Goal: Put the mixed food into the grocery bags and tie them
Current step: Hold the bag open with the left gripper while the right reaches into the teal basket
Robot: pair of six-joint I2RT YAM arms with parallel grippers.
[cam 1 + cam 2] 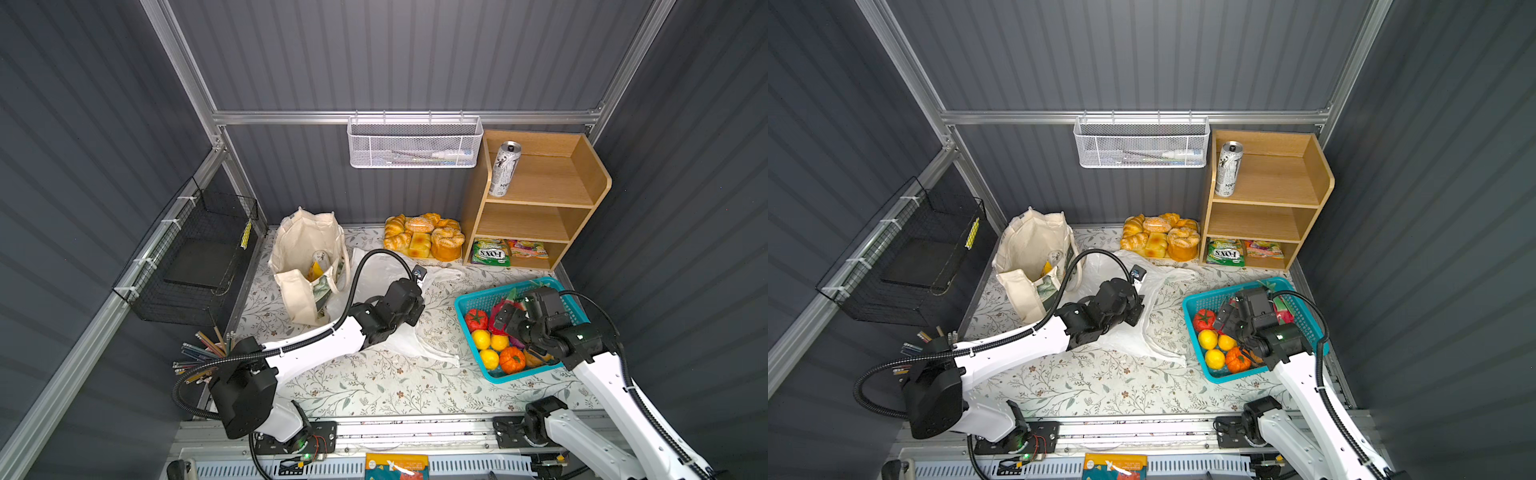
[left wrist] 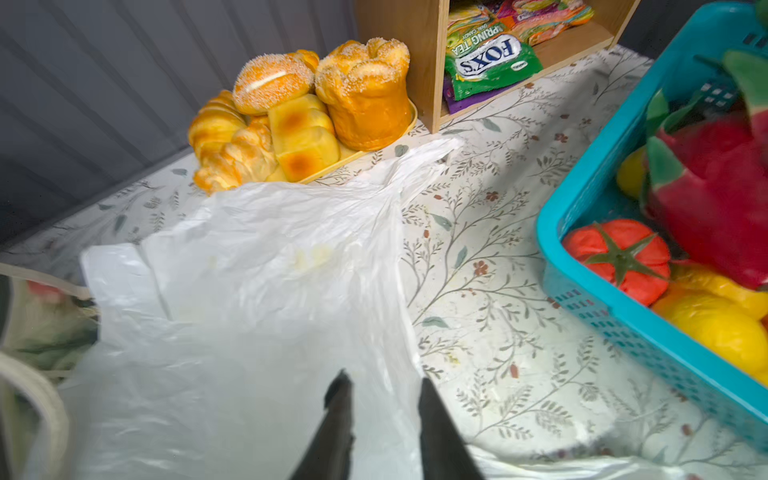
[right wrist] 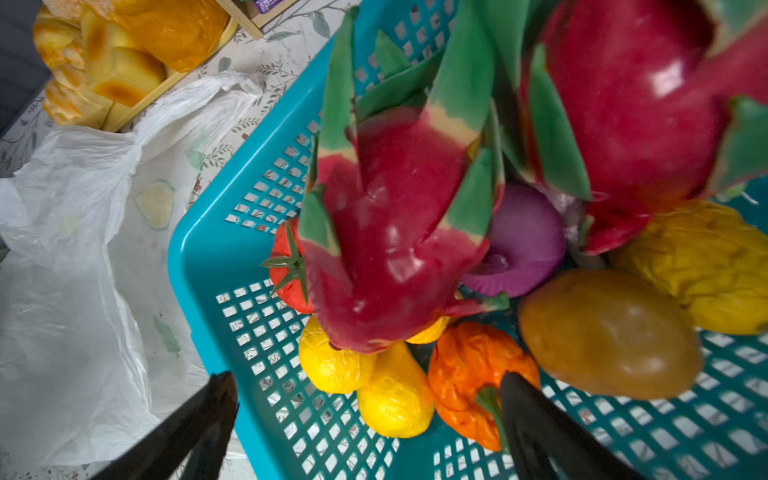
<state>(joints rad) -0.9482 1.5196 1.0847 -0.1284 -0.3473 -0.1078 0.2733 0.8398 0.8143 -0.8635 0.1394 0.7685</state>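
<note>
Pink-red dragon fruit (image 3: 386, 232) lies ungripped; right tool (image 3: 366, 378) stands wide apart.
Grip the body, not leaves; left tool (image 2: 384, 377) parted over plastic bag (image 2: 249, 270).

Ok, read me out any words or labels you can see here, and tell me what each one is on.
"FOX'S": green sweet packet.
"SPRING TEA": same packet.
"OVAL CANDY": same packet.
Print on the drink can, pink packet and canvas tote: too blurred to read.
</note>
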